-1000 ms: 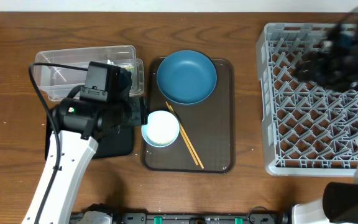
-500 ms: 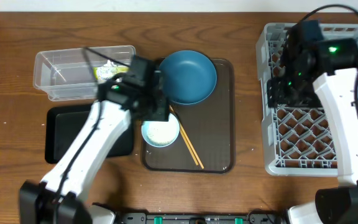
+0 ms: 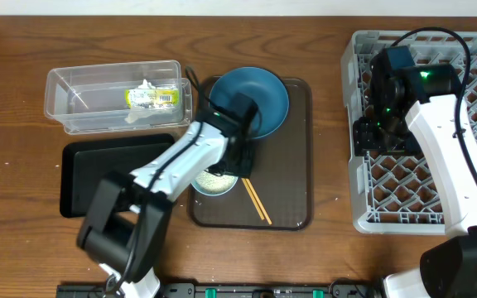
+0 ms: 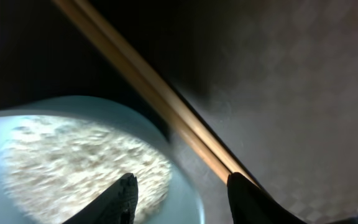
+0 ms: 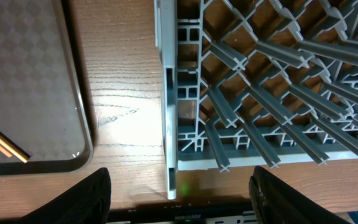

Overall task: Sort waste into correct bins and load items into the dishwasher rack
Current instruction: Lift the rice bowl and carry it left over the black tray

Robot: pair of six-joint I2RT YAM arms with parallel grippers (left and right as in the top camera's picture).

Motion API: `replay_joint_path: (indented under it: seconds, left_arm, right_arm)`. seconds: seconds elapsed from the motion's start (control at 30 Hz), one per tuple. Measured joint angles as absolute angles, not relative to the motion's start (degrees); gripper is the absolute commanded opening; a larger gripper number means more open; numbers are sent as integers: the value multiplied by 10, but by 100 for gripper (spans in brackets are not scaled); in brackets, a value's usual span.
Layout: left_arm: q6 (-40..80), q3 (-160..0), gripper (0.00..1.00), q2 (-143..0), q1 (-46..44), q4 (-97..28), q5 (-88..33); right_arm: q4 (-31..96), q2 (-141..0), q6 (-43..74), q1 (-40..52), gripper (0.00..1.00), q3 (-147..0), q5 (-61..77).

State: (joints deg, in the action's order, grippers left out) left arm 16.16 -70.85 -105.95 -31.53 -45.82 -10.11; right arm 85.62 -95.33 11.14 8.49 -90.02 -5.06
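The light blue bowl (image 3: pixel 214 184) holds rice grains (image 4: pixel 61 155) and stands on the brown serving tray beside the wooden chopsticks (image 3: pixel 256 204). My left gripper (image 3: pixel 237 162) is open and straddles the bowl's rim (image 4: pixel 188 186), one finger over the rice and the other outside by the chopsticks (image 4: pixel 160 99). Behind it lies the dark blue plate (image 3: pixel 251 99). The clear tub (image 3: pixel 85 99) holds the yellow-green wrapper (image 3: pixel 152 97) and white tissue. My right gripper (image 3: pixel 369 132) hangs open over the left wall (image 5: pixel 169 124) of the grey dishwasher rack (image 3: pixel 425 157).
A black tray (image 3: pixel 89 178) lies in front of the clear tub. The brown serving tray (image 3: pixel 292 165) sits mid-table, with bare wood (image 5: pixel 123 112) between it and the rack. My left arm crosses the black tray's right end.
My left arm swung right from the bins to the bowl, and its jaws narrowed a little around the rim. My right arm shifted slightly towards the rack's left wall.
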Motion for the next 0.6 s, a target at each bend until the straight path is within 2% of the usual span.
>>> replay_joint_path:
  seconds: [0.2, 0.3, 0.4, 0.6]
  left_arm:
    - [168, -708, 25, -1098, -338, -460, -93]
    - [167, -708, 19, -1103, -339, -462, -88]
    - [167, -708, 6, -1103, -339, -465, -84]
    - [167, -712, 6, -1063, -338, -500, -64]
  right_arm:
    - [856, -953, 111, 85, 70, -900, -52]
    - [856, -953, 111, 85, 71, -900, -52]
    - [856, -953, 111, 85, 70, -900, -53]
    - [856, -953, 111, 85, 71, -900, -55]
